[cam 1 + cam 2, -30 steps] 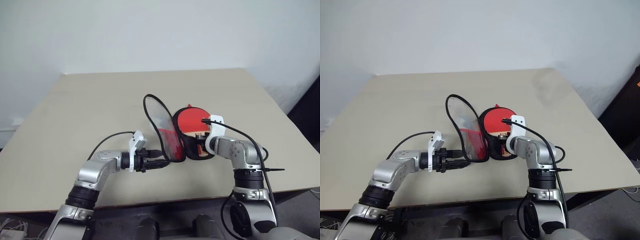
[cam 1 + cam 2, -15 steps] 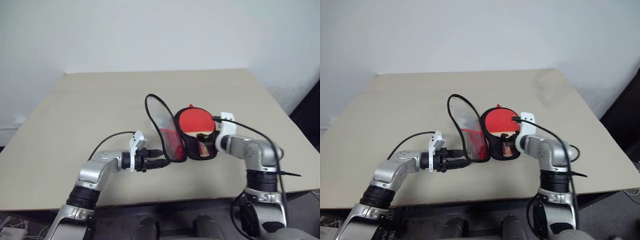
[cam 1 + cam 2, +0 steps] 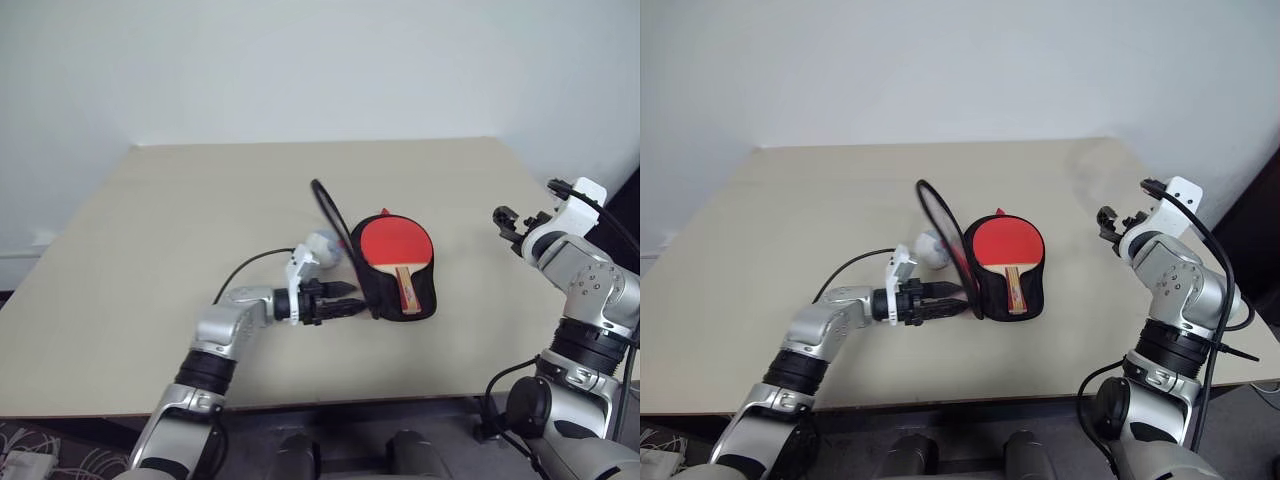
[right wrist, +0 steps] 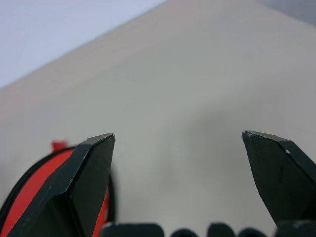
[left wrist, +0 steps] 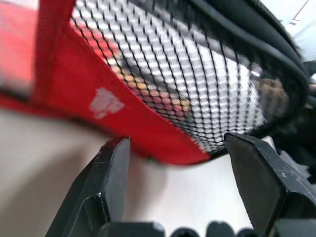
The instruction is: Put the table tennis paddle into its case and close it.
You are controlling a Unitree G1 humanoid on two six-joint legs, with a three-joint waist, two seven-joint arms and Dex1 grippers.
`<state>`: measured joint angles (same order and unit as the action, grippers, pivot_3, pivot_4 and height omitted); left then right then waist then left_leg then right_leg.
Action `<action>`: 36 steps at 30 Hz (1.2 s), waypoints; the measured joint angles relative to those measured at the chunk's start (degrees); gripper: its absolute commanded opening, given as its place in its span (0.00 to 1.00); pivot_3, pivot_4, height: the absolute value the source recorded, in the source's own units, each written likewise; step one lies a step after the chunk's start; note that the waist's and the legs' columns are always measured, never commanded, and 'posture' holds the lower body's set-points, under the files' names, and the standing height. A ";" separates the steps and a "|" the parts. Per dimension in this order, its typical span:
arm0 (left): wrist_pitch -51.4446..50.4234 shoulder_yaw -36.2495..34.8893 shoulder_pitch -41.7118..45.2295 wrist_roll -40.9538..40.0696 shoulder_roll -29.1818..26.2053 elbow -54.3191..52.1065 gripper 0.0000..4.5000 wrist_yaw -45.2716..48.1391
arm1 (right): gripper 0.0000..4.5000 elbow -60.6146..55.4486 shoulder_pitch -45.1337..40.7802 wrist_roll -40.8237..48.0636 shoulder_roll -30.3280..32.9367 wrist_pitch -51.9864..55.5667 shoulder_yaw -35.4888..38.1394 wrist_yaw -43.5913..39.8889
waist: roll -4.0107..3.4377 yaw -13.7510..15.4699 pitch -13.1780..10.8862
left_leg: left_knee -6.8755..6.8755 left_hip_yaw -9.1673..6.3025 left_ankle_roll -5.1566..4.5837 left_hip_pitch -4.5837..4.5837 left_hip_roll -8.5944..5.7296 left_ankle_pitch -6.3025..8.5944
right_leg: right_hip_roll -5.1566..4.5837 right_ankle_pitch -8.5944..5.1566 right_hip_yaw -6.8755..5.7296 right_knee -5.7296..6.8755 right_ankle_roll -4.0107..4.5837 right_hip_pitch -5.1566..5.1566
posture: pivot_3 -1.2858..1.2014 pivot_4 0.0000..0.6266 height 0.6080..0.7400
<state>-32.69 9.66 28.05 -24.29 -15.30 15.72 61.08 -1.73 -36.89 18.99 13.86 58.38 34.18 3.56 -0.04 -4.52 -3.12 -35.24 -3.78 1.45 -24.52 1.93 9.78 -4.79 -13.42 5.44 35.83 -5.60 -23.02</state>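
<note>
The table tennis paddle (image 3: 395, 248) lies red face up in the black lower half of its case (image 3: 418, 303), handle toward the table's near edge. The case's mesh lid (image 3: 330, 215) stands on edge along the paddle's left side. My left gripper (image 3: 347, 301) is open, pointing right, its tips at the lid's lower red rim (image 5: 148, 133); the mesh (image 5: 207, 89) is just beyond the fingers (image 5: 111, 182). My right gripper (image 3: 510, 222) hangs open above the table's right side, well clear of the case. The right wrist view catches the paddle (image 4: 29, 192) past one finger.
A small white-grey ball (image 3: 322, 245) rests on the beige table (image 3: 200, 200) just left of the raised lid, behind my left wrist. The table's right edge runs under my right arm.
My right gripper let go of the paddle handle, opened, and swung up and away to the right. My left gripper moved right, tipping the lid more upright toward the paddle.
</note>
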 measured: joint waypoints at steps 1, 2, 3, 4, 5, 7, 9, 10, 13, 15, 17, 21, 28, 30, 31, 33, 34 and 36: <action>-0.43 0.21 0.20 -0.05 1.08 0.04 0.72 -0.49 | 0.99 0.28 0.17 0.01 -0.19 -1.10 0.74 0.71 | -0.01 -0.02 0.00 | 0.00 0.00 0.00 0.01 0.00 0.00 | 0.00 0.00 0.00 0.00 0.00 0.00 | 0.52 0.00 1.00; -0.60 0.21 0.29 -0.02 1.70 0.29 0.72 -1.07 | 0.99 0.42 0.55 0.02 -0.27 -1.99 1.19 1.29 | -0.01 -0.02 0.01 | 0.00 0.00 -0.01 0.01 0.00 -0.01 | 0.01 0.00 0.01 0.01 0.00 0.01 | 0.52 0.00 1.00; -0.75 0.16 0.35 0.10 2.27 0.73 0.72 -2.11 | 0.99 0.67 1.12 0.00 -0.31 -3.09 1.57 1.90 | -0.02 -0.02 0.01 | 0.00 -0.01 -0.02 0.03 0.00 -0.01 | 0.01 0.00 0.01 0.01 0.00 0.03 | 0.52 0.00 1.00; -0.97 -0.09 0.51 0.68 3.19 1.58 0.72 -4.14 | 0.99 1.36 1.72 -0.07 -0.34 -4.31 1.95 2.75 | -0.04 0.01 0.02 | -0.02 -0.01 -0.02 0.06 0.00 -0.01 | 0.01 0.00 0.01 0.01 0.00 0.08 | 0.52 0.00 1.00; -1.34 -0.43 0.64 1.04 4.15 2.56 0.72 -6.34 | 0.99 2.12 2.11 -0.25 -0.59 -5.30 2.40 3.42 | -0.04 0.05 0.02 | -0.05 -0.01 -0.03 0.06 0.00 -0.02 | 0.01 0.01 0.01 0.01 -0.01 0.09 | 0.52 0.00 1.00; -3.84 -2.20 0.96 0.98 6.08 4.26 0.72 -10.98 | 0.99 3.69 3.20 -1.03 -0.69 -7.22 2.46 4.95 | -0.05 0.10 0.02 | -0.07 -0.01 -0.03 0.05 0.00 -0.02 | 0.01 0.02 0.02 0.00 -0.04 0.10 | 0.52 0.00 1.00; -7.24 -3.85 1.09 0.37 6.12 4.29 0.72 -13.26 | 0.99 4.00 4.36 -1.32 -0.71 -8.61 2.12 5.49 | -0.07 0.01 0.02 | -0.04 -0.01 -0.03 0.05 0.00 -0.02 | 0.02 0.02 0.03 0.01 -0.04 0.06 | 0.52 0.00 1.00; -9.54 -4.91 1.09 -0.47 5.61 3.84 0.72 -14.25 | 0.99 4.01 5.18 -1.57 -0.72 -9.49 1.85 5.65 | -0.08 -0.05 0.03 | -0.02 -0.02 -0.03 0.05 0.00 -0.02 | 0.03 0.02 0.03 0.01 -0.04 0.07 | 0.52 0.00 1.00; -15.01 -7.05 1.24 -1.71 3.90 1.95 0.72 -16.35 | 0.99 4.59 6.61 -1.61 -1.24 -10.49 1.52 6.23 | -0.12 -0.14 0.03 | -0.04 -0.03 -0.03 0.06 0.00 -0.02 | 0.04 0.03 0.03 0.01 -0.04 0.10 | 0.52 0.00 1.00; -21.60 -9.58 2.56 -3.16 4.73 2.42 0.72 -19.87 | 0.99 5.33 6.93 -1.60 -1.60 -11.19 1.15 6.47 | -0.14 -0.08 0.03 | -0.10 -0.04 -0.03 0.06 0.00 -0.02 | 0.04 0.03 0.03 0.00 -0.06 0.15 | 0.52 0.00 1.00; -25.81 -11.75 4.34 -3.93 6.41 3.43 0.72 -22.90 | 0.99 6.04 6.93 -1.57 -1.73 -11.59 0.51 6.63 | -0.15 0.27 0.03 | -0.17 -0.08 -0.03 0.07 -0.03 -0.02 | 0.04 0.04 0.00 -0.04 -0.08 0.24 | 0.52 0.00 1.00; -29.10 -13.62 5.61 -4.70 9.33 4.61 0.72 -25.89 | 0.99 6.77 6.93 -1.53 -1.72 -12.33 -0.14 6.71 | -0.19 0.45 0.06 | -0.18 -0.13 -0.02 0.16 -0.08 -0.02 | 0.04 0.03 -0.01 -0.12 -0.09 0.42 | 0.52 0.00 1.00; -33.72 -17.36 7.80 -7.02 16.31 8.64 0.72 -30.18 | 0.99 6.89 8.65 -1.18 -1.71 -12.67 -0.04 7.54 | -0.23 0.45 0.09 | -0.24 -0.22 -0.02 0.17 -0.24 -0.01 | -0.03 -0.02 0.00 -0.14 -0.16 0.51 | 0.52 0.00 1.00; -33.91 -19.33 9.24 -7.38 17.50 11.55 0.72 -31.47 | 0.99 6.87 9.20 -1.18 -1.61 -12.71 0.06 7.84 | -0.30 0.49 0.13 | -0.27 -0.25 -0.02 0.17 -0.26 -0.01 | -0.03 -0.03 -0.01 -0.14 -0.16 0.55 | 0.52 0.00 1.00; -33.94 -20.53 10.16 -7.67 18.02 13.48 0.72 -32.22 | 0.99 6.86 9.44 -1.17 -1.58 -12.73 0.06 7.97 | -0.34 0.52 0.16 | -0.30 -0.28 -0.02 0.18 -0.29 -0.01 | -0.04 -0.05 -0.01 -0.16 -0.16 0.59 | 0.52 0.00 1.00; -33.44 -23.00 12.38 -8.12 19.31 17.91 0.72 -33.87 | 0.99 6.85 9.87 -1.15 -1.55 -12.85 0.20 8.42 | -0.37 0.90 0.17 | -0.40 -0.34 -0.02 0.17 -0.37 -0.01 | -0.06 -0.11 0.00 -0.17 -0.09 0.66 | 0.52 0.00 1.00; -33.17 -23.79 13.10 -8.23 19.68 19.48 0.72 -34.28 | 0.99 6.84 9.96 -1.12 -1.55 -12.87 0.25 8.56 | -0.37 1.02 0.17 | -0.43 -0.37 -0.02 0.17 -0.40 -0.01 | -0.06 -0.12 0.00 -0.17 -0.10 0.69 | 0.52 0.00 1.00; -32.65 -25.02 14.75 -8.41 20.29 22.64 0.72 -34.83 | 0.99 6.77 10.07 -1.08 -1.52 -13.07 0.36 8.88 | -0.37 1.59 0.18 | -0.50 -0.39 -0.01 0.17 -0.44 0.00 | -0.07 -0.13 0.01 -0.18 -0.10 0.71 | 0.52 0.00 1.00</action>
<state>-65.34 -15.36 42.80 -32.71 4.99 38.35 26.26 5.04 -26.82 17.91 12.33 45.31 34.54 12.44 -0.41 -2.93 -2.95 -35.74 -4.17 1.45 -24.35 1.49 9.78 -4.86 -13.55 5.45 35.65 -5.70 -22.31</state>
